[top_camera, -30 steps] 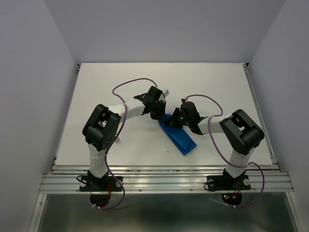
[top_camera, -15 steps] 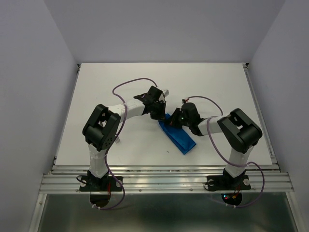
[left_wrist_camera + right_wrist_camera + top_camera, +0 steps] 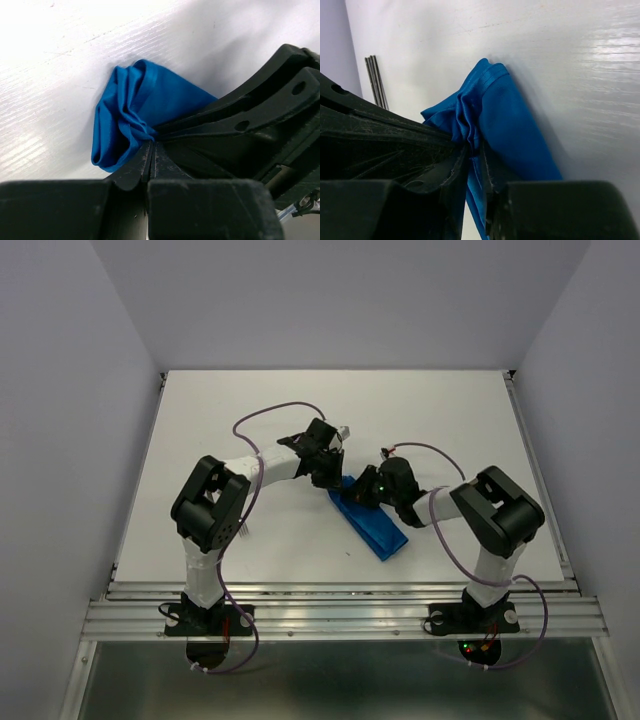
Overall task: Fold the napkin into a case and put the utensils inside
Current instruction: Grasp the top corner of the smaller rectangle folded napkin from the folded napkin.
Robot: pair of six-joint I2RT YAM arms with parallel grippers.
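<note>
From above, the napkin (image 3: 372,523) is a narrow bright blue strip slanting across the white table (image 3: 450,420), its far end hidden under both wrists; up close that end is a soft, creased bunch. The left gripper (image 3: 151,150) is clenched on a fold, the right gripper (image 3: 475,147) shows a slim gap with cloth in it, and gripping or not, can't tell. Since a second ago the right wrist has edged rightward; the strip hasn't budged.

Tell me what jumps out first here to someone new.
A bright blue cloth napkin, folded into a narrow strip, lies slantwise in the middle of the white table. Both arms meet over its far end: the left tool pinches bunched cloth there, and the right tool is opening around it.
</note>
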